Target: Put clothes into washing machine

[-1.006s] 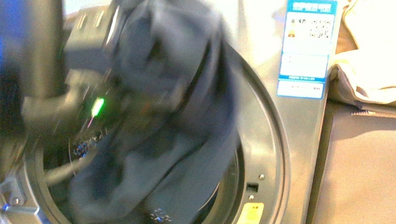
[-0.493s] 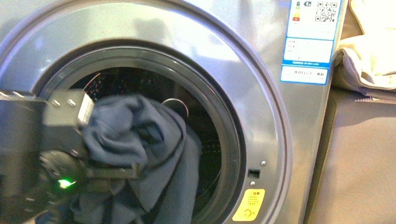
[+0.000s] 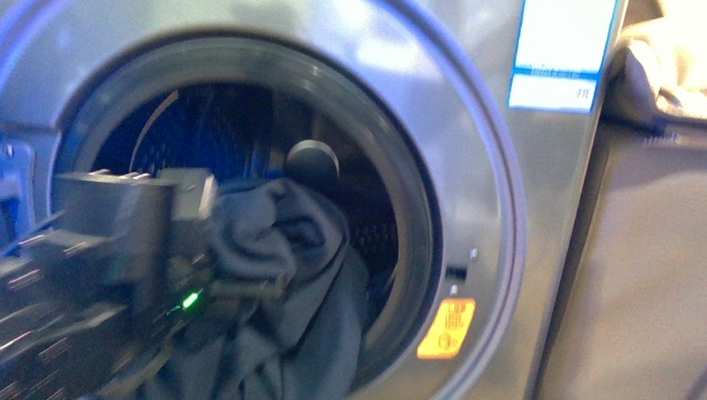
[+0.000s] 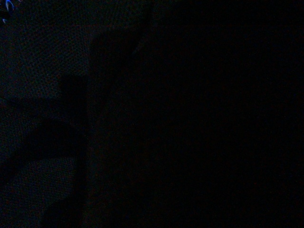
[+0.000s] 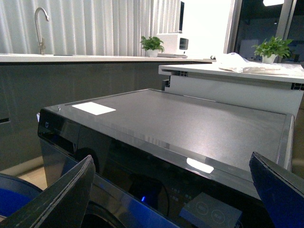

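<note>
Plainly, the washing machine (image 3: 509, 172) stands with its round mouth uncovered. The clothes (image 3: 303, 280) bunch in that mouth, tail draped over the lower rim, seemingly clamped by the left end effector (image 3: 233, 290) for a push inward. The right end effector (image 5: 172, 164), fingers spread and empty, hangs above the machine. That rim may snag the tail. A beige cloth (image 3: 683, 62) lies well apart.

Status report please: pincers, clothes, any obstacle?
Left pincer shut on clothes at porthole of washing machine. Right pincer open, empty. Clothes hang over porthole lip, partly inside. No obstacle seen.
</note>
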